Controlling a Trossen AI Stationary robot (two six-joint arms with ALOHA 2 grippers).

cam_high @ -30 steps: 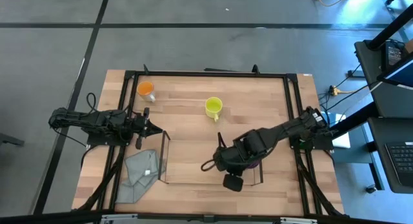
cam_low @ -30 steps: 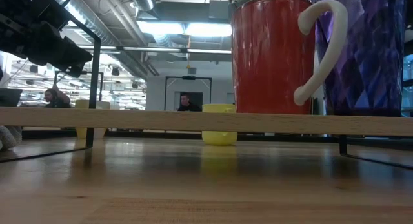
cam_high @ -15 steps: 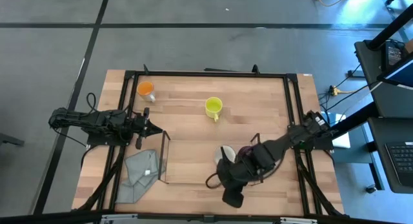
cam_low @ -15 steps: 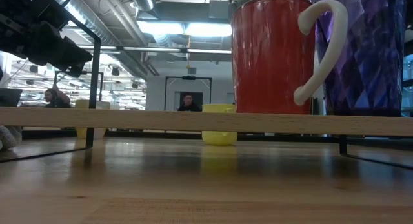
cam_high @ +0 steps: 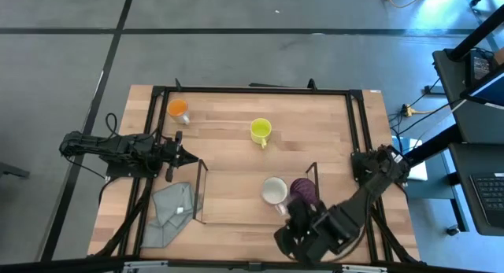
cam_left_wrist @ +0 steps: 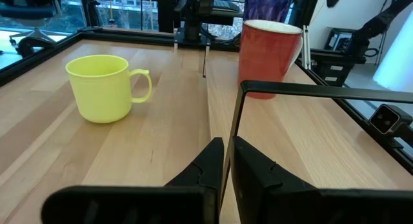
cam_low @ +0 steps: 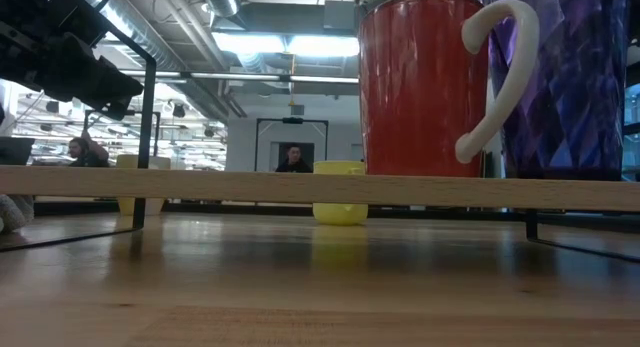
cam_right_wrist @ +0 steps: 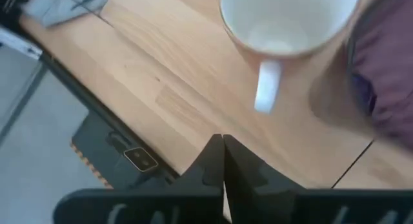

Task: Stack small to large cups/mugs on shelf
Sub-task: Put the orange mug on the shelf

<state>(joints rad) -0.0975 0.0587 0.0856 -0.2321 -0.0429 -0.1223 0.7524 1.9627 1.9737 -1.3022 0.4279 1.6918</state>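
The shelf [cam_high: 201, 186] lies across the table's near half. On its right end stand a white mug with a red outer wall [cam_high: 274, 190] and, to its right, the purple tumbler [cam_high: 304, 190]; both also show in the low view, the mug [cam_low: 415, 87] and the tumbler [cam_low: 570, 82]. The yellow mug [cam_high: 261, 131] stands on the table's middle, the orange cup [cam_high: 178, 109] at the far left. My right gripper [cam_high: 285, 240] is shut and empty near the table's near edge, short of the white mug's handle [cam_right_wrist: 266, 88]. My left gripper [cam_high: 187, 156] is shut at the shelf's left end. My left gripper's [cam_left_wrist: 226, 145] shut fingertips lie level at the dark upright edge [cam_left_wrist: 235, 114] of the shelf's left end. I cannot tell whether they touch it.
A crumpled grey cloth [cam_high: 172, 210] lies at the near left, beside the shelf. A dark frame [cam_high: 252, 90] runs around the table's edges. Bare wood lies between the yellow mug and the shelf. People show far off in the room behind.
My right arm has swung away from the shelf toward the table's near edge. In the high view this uncovers the white mug and then the purple tumbler. Both cups stay in place on the shelf.
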